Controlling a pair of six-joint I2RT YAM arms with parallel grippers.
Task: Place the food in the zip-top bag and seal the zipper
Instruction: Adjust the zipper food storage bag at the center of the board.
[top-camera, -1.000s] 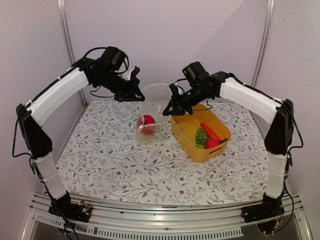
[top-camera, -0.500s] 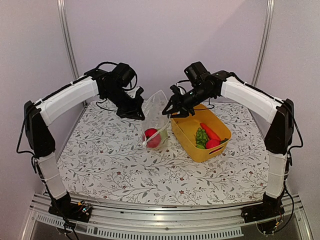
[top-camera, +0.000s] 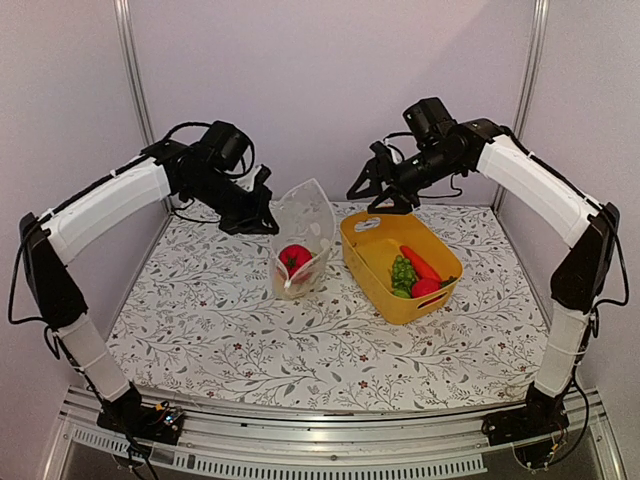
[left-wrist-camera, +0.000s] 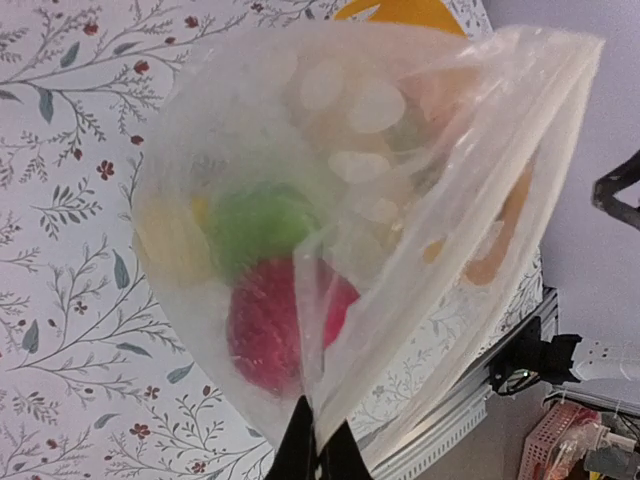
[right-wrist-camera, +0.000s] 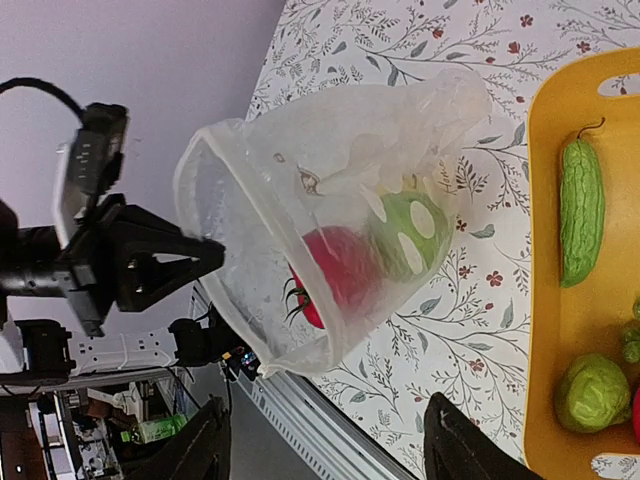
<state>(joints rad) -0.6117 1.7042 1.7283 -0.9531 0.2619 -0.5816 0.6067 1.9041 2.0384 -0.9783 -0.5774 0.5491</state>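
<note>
The zip-top bag (top-camera: 303, 232) stands on the table left of the yellow tub, its mouth open and its zipper (left-wrist-camera: 520, 200) unsealed. My left gripper (top-camera: 264, 218) is shut on the left edge of the mouth and holds it up; in the left wrist view its fingertips (left-wrist-camera: 318, 455) pinch the plastic. Inside the bag lie a red piece (top-camera: 294, 258), a green piece (right-wrist-camera: 410, 235) and a yellow piece (left-wrist-camera: 170, 235). My right gripper (top-camera: 384, 192) hangs open above the tub's far end, clear of the bag, with nothing between its fingers (right-wrist-camera: 205, 440).
The yellow tub (top-camera: 372, 236) holds a carrot (top-camera: 420, 262), green grapes (top-camera: 403, 272), a red piece (top-camera: 426, 288), a bumpy green gourd (right-wrist-camera: 582, 210) and a round green piece (right-wrist-camera: 592, 392). The floral tablecloth covers the table to its front rail.
My right gripper has let go of the bag's mouth, opened, and risen up and to the right. My left arm has lowered the held edge.
</note>
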